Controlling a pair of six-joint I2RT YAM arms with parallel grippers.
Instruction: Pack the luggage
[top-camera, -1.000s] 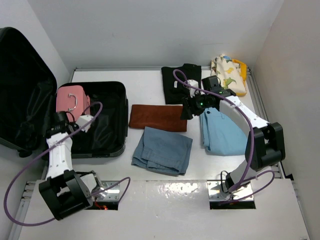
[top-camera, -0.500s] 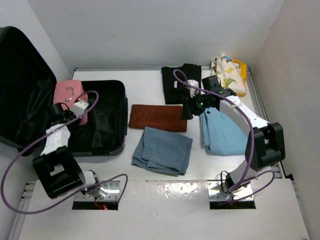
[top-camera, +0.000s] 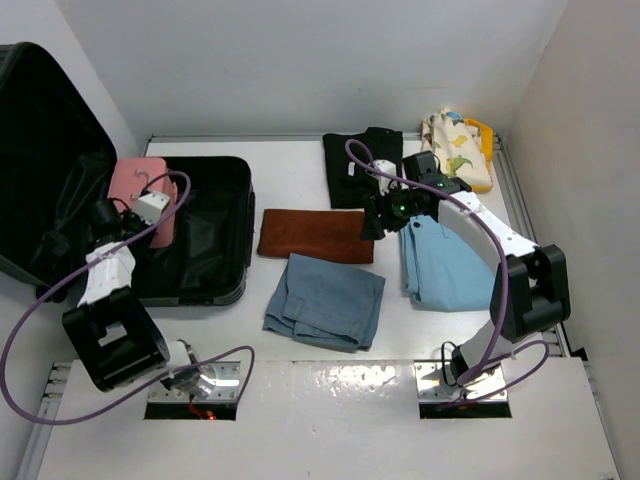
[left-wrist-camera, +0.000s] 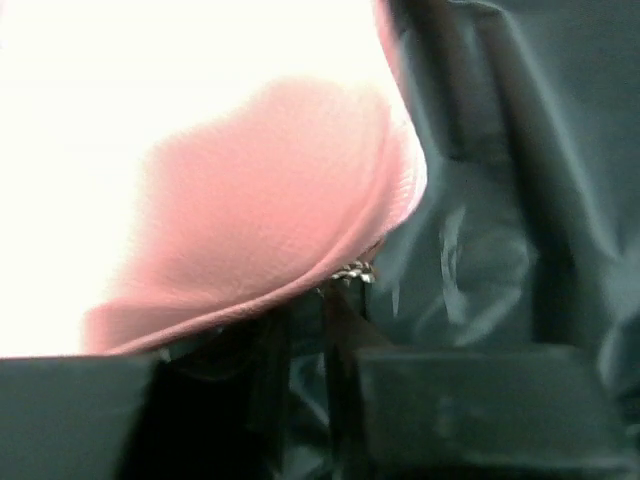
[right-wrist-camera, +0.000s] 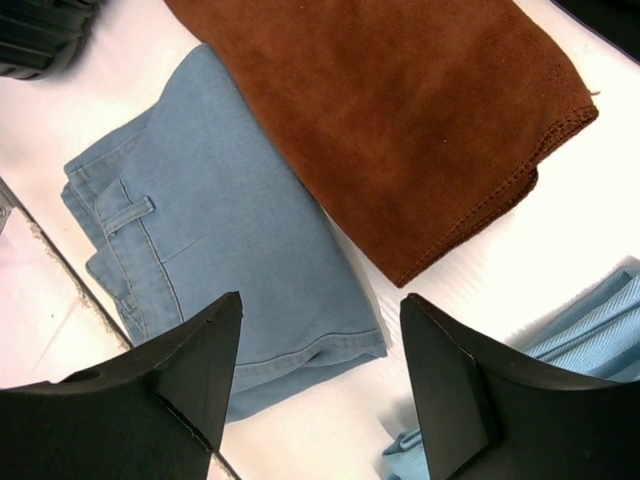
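Blurred pink case (left-wrist-camera: 270, 200) lies against the luggage (left-wrist-camera: 500, 200) lining.

I count one luggage (top-camera: 212, 245), black and lying open, and one small pink case (top-camera: 128, 180). On the tabletop (top-camera: 290, 175) I count five folded pieces of cloth, each a kind of its own: one brown cloth (top-camera: 315, 235), one denim garment (top-camera: 325, 300), one light-blue garment (top-camera: 445, 265), one black garment (top-camera: 340, 185) and one cream piece printed with dinosaurs (top-camera: 455, 150).

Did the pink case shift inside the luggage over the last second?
Yes. In the overhead view the pink case has slid away from the arms, toward the far wall and raised lid of the luggage.
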